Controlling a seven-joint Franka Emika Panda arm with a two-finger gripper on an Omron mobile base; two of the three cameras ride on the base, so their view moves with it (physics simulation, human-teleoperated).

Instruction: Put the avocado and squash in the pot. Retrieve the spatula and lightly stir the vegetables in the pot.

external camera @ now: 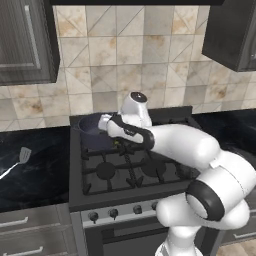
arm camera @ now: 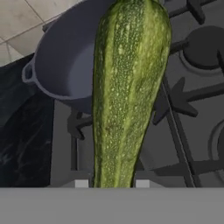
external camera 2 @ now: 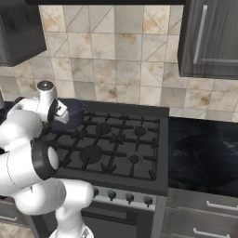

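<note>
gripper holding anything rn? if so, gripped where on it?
Yes: the squash, pinched at one end between the gripper fingertips. The rest of it sticks out over the stove toward the pot.

Kitchen: gas stove [external camera: 125,170], tiled backsplash [external camera: 130,60]

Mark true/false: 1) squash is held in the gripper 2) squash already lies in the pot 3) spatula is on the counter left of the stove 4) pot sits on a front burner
1) True: the squash sits between the gripper fingertips.
2) False: it hangs by the pot, still held.
3) True: the spatula lies on the dark counter.
4) False: the pot is on the stove's back left burner.
</note>
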